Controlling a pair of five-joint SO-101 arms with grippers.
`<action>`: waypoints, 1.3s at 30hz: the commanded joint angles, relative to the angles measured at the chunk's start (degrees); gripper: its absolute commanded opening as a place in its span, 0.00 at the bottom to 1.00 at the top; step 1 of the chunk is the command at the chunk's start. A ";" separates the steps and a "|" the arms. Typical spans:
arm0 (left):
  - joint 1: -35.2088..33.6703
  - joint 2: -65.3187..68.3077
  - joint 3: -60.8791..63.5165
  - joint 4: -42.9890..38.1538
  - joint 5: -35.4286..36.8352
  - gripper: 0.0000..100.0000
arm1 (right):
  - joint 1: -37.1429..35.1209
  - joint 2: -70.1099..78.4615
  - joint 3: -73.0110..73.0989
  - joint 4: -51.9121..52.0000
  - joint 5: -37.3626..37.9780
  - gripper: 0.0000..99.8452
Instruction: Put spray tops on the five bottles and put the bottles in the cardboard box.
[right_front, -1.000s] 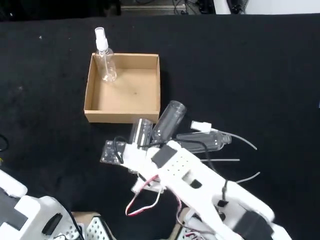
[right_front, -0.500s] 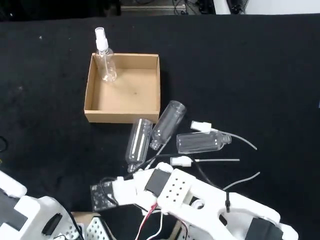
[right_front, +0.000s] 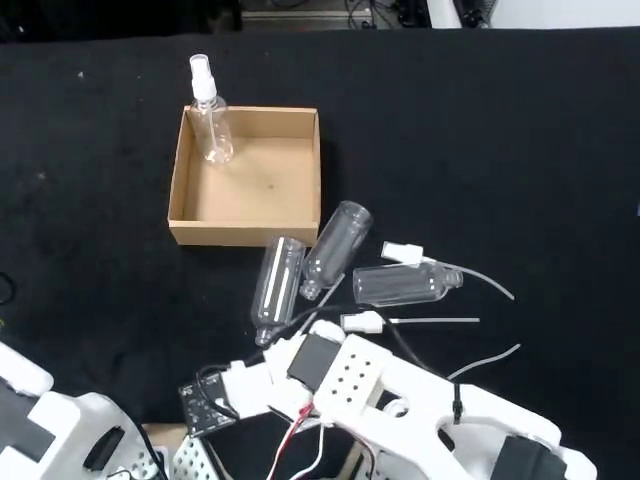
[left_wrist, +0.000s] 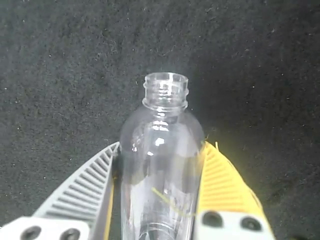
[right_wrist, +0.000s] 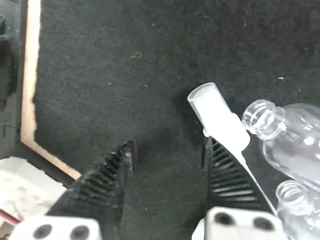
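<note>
My left gripper (left_wrist: 161, 150) is shut on a clear bottle (left_wrist: 161, 165) whose threaded neck is bare, over the black mat. My right gripper (right_wrist: 167, 145) is open, low over the mat, with a white spray top (right_wrist: 217, 116) lying just beside one finger (right_wrist: 225, 170); two open bottle necks (right_wrist: 262, 118) lie past it. From above, the right arm (right_front: 350, 385) sits at the near edge. Three uncapped bottles (right_front: 277, 288) (right_front: 335, 248) (right_front: 405, 283) lie in front of the cardboard box (right_front: 178, 185). A capped bottle (right_front: 210, 125) leans in the box's far left corner.
Two loose spray tops (right_front: 362, 322) (right_front: 402, 253) with thin tubes lie near the bottles, and another tube (right_front: 490, 358) lies to the right. The left arm's base (right_front: 50, 425) is at the near left. The table edge (right_wrist: 29, 75) runs close to my right gripper.
The right arm has pulled back from over the lying bottles toward the near edge, uncovering them and a spray top. The box and bottles have not moved.
</note>
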 joint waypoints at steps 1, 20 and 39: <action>0.13 -0.44 -3.56 -0.35 -0.53 0.03 | -0.62 -2.68 -3.65 0.35 0.53 0.19; 0.04 -0.35 -3.21 -0.35 -0.53 0.03 | 6.95 -2.68 2.59 -12.75 3.25 0.19; 0.57 0.00 -3.21 -0.35 -0.53 0.03 | 7.12 -2.59 7.60 -16.53 3.60 0.19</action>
